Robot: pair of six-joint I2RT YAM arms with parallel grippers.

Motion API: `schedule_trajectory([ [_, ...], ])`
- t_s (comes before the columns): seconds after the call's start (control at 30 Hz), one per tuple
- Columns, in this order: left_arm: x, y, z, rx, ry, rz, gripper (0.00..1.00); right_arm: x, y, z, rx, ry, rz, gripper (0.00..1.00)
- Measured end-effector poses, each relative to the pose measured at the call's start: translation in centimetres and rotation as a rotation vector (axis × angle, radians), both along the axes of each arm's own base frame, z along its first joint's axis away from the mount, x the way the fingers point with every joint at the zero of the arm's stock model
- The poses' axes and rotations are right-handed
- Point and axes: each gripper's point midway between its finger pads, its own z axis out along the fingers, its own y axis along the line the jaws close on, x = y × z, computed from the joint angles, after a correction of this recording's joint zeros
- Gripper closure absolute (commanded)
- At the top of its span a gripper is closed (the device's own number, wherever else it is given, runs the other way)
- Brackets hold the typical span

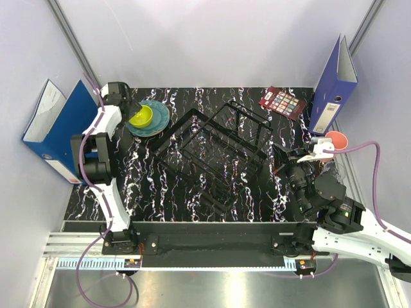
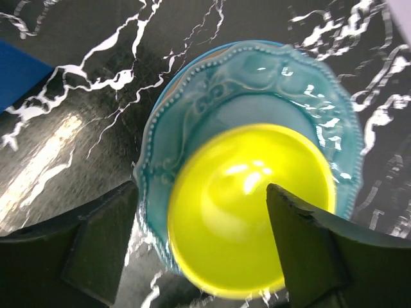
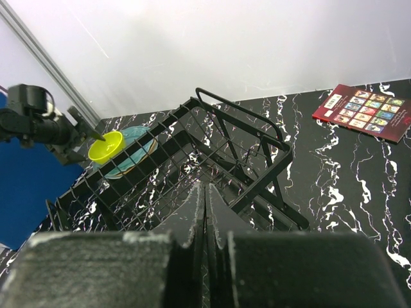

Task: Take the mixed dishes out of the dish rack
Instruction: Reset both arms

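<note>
The black wire dish rack stands empty mid-table; it also shows in the right wrist view. The small yellow-green bowl sits on the teal scalloped plate at the back left. A paler plate rim peeks out under the teal plate. My left gripper is open just above the bowl, one finger over its inside, the other outside its rim. My right gripper is shut and empty at the rack's right side. The pink cup stands at the right edge. The clear glass is out of view.
A blue ring binder stands upright at the left wall, close to the left arm. Another blue binder stands at the back right. A dark red card with coloured squares lies behind the rack.
</note>
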Motion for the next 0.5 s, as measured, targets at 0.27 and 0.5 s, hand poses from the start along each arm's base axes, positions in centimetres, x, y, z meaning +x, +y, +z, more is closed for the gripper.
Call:
schedule_trajectory([
  [0.27, -4.2, -1.0, 12.9, -0.003, -0.217, 0.024, 0.01, 0.1, 0.1, -0.3, -0.008, 0.005, -0.001, 0.95],
  [0.5, -11.5, -7.8, 21.1, 0.007, -0.407, -0.121, 0.01, 0.4, 0.8, -0.8, -0.034, 0.015, 0.000, 0.91],
])
